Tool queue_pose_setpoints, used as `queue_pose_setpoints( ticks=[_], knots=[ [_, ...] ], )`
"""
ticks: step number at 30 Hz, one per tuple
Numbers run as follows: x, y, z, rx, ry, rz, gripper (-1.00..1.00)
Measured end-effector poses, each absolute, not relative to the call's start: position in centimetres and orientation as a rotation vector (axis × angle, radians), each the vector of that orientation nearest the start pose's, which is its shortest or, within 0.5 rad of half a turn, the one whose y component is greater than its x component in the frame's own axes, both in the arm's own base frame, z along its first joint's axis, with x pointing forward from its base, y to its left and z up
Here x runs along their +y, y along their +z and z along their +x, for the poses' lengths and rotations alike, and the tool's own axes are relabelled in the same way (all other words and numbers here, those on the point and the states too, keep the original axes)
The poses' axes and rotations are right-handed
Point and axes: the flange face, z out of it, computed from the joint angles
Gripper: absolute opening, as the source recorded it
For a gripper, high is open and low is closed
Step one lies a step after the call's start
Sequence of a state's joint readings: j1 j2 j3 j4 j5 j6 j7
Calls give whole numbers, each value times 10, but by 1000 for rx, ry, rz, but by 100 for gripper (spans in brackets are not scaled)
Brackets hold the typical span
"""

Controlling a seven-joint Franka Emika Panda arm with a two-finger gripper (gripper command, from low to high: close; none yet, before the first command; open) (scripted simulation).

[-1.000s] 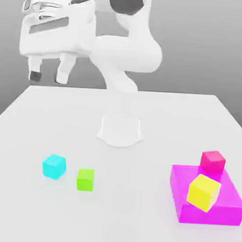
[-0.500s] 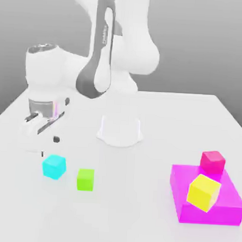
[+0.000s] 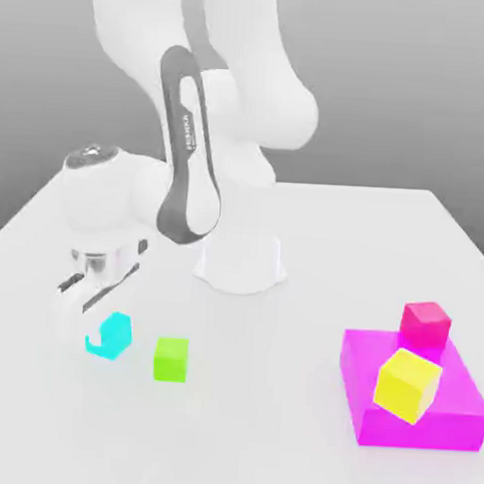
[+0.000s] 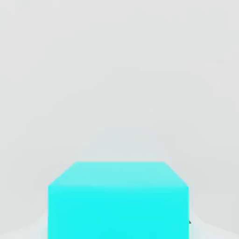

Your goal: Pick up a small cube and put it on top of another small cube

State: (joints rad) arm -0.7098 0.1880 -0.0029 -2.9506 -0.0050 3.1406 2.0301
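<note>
A small cyan cube [image 3: 116, 336] rests on the white table at the exterior view's left, and it looms close in the hand view as the cyan cube [image 4: 119, 200]. My gripper [image 3: 94, 326] has come down over it and is shut on it; one white finger covers the cube's left side. A small green cube [image 3: 171, 359] sits on the table just to the right of the cyan one, apart from it.
The arm's round white base [image 3: 241, 262] stands mid-table behind the cubes. At the right lies a flat magenta block [image 3: 460, 399] with a tilted yellow cube [image 3: 408, 385] on it and a small pink-red cube [image 3: 426, 324] at its back edge.
The arm has swung down from high above the table's left. The hand has dropped onto the cyan cube and its fingers have closed on it. No cube has shifted.
</note>
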Motion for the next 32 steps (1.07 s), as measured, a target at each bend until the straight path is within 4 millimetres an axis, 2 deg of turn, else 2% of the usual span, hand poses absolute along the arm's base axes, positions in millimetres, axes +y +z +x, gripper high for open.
queue_pose_setpoints(
  ticks=[8,12,20,23,30,31,32],
  knots=[
    [-202,193,237,3075,-3,-638,-100],
    [-175,213,256,3040,2,-760,-100],
    [-105,242,284,2956,0,-1052,-100],
    [-99,230,287,2954,-10,-1081,-100],
    [-97,182,287,2949,-6,-1086,-100],
    [-97,178,286,2948,-4,-1086,100],
    [-97,178,286,2948,-4,-1085,100]
  ],
)
